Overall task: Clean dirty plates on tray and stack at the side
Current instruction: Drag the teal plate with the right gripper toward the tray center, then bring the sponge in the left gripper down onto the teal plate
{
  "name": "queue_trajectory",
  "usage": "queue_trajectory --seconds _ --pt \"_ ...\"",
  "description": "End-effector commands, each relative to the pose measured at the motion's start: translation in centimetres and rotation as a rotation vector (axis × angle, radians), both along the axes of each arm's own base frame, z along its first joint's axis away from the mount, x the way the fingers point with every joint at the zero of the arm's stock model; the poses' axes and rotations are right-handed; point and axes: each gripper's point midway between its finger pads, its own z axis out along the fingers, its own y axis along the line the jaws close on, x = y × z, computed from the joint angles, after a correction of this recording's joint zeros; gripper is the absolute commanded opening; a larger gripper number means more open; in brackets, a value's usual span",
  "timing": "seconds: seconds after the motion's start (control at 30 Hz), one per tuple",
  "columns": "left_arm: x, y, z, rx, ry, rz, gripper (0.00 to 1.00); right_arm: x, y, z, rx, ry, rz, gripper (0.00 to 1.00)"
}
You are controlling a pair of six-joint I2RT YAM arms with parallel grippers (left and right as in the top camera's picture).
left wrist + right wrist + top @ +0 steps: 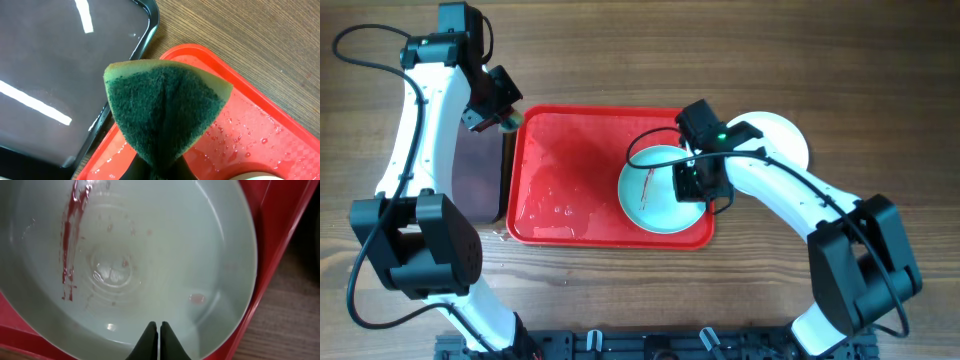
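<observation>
Turquoise plate (655,190) on tray (560,180), right jaws closed and empty above it, left jaws pinching sponge (165,115).

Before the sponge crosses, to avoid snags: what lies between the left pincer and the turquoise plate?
Only the bare, wet floor of the tray lies between the left pincer and the plate; the overhead view shows it.

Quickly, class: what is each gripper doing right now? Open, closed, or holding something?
Left gripper: closed on the green sponge.
Right gripper: closed, nothing between its fingers, tips over the turquoise plate.
</observation>
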Motion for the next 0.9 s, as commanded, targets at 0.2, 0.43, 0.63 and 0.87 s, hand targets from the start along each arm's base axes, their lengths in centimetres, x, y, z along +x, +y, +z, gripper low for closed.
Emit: queue_trajectory --seconds 0.2,0.43,0.63,0.87 --pt "-0.1 0.3 0.3 0.014 -0.008 0.017 0.04 1.1 -2.8 0.5 -0.166 -0.053 -0.086 0.33" --pt "-0.1 0.3 0.3 0.014 -0.008 0.017 0.04 1.0 -3.4 -0.1 -0.2 -0.047 -0.087 0.34" --pt "-0.1 0.3 0.3 0.014 -0.008 0.017 0.04 0.1 -2.8 -2.6 -0.191 0.04 -0.073 0.33" --pt "-0.1 0.3 0.3 0.014 -0.008 0.017 0.04 0.0 -2.3 -3.4 -0.168 0.055 -0.013 0.23"
